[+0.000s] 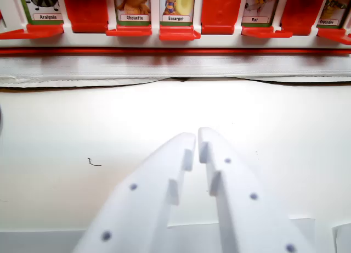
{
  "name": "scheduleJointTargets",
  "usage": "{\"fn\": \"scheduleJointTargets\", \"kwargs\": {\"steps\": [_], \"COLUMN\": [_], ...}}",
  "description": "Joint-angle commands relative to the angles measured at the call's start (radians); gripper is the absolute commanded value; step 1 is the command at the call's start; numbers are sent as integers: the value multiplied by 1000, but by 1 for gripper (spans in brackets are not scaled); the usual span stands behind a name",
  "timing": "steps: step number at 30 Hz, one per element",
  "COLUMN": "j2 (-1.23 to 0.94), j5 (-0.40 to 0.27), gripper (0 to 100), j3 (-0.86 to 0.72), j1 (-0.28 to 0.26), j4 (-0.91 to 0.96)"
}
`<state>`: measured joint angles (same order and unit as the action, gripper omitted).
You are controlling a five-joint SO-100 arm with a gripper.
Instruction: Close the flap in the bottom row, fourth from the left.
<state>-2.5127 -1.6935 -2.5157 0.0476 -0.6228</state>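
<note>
A game board (pixel 175 51) with a red front rail runs across the top of the wrist view. Along its nearest row stand picture flaps labelled Araignée (pixel 47 6), Chouette (pixel 133 6), Escargot (pixel 176 6), Rat (pixel 255 9) and one cut off at the right edge (pixel 330 9). Between them are three plain red flaps showing no picture (pixel 85 9) (pixel 221 9) (pixel 301 9). My white gripper (pixel 197 136) is low in the middle, well short of the board, pointing roughly at the Escargot flap. It is shut, holding nothing. The board's upper rows are out of frame.
A white fabric strip (pixel 175 69) lies along the board's front edge. The white tabletop (pixel 82 121) spreads between it and me, with a small dark squiggle (pixel 94 163). White paper edges (pixel 323 231) show at the bottom.
</note>
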Motion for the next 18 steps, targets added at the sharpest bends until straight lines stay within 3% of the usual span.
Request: {"fn": "scheduleJointTargets", "kwargs": {"steps": [1, 6, 18], "j2": [-58, 26, 394], "j5": [-15, -40, -63], "gripper": [0, 0, 0], "j3": [-38, -109, -49], "j1": [8, 29, 18], "j4": [117, 272, 575]}}
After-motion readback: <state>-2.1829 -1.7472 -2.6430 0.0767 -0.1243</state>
